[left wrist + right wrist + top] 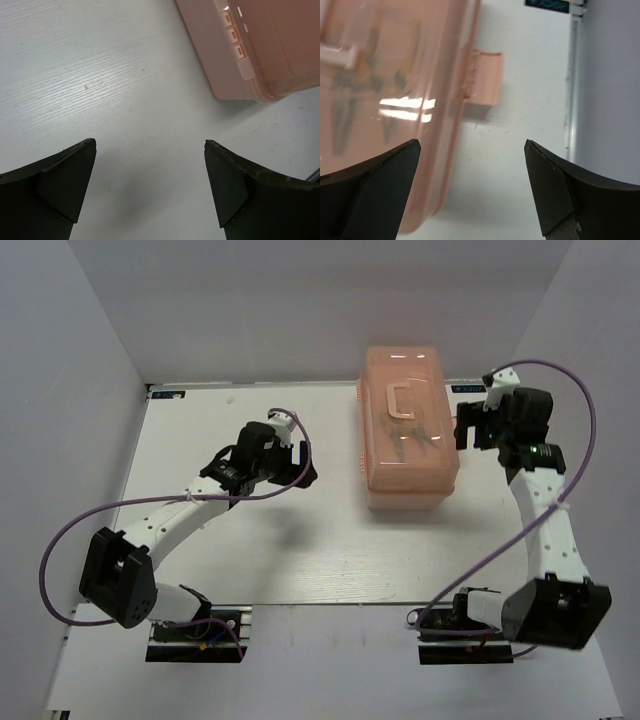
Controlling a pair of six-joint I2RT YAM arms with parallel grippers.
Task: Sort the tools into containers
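The salmon-pink translucent toolbox (410, 430) stands shut at the back right of the table, its lid handle (400, 400) on top. Dark tool shapes (418, 437) show dimly through the lid; in the right wrist view they are blurred shadows (345, 95), and I cannot tell which tool is which. My left gripper (300, 472) is open and empty, left of the box, over bare table (150, 145), with the box's corner (260, 50) ahead of it. My right gripper (466, 430) is open and empty (471, 142) at the box's right side, near its latch (485, 77).
White walls close in the table on the left, back and right. A rail (575, 75) runs along the table's right edge beside my right gripper. Purple cables loop from both arms. No loose tool shows on the table.
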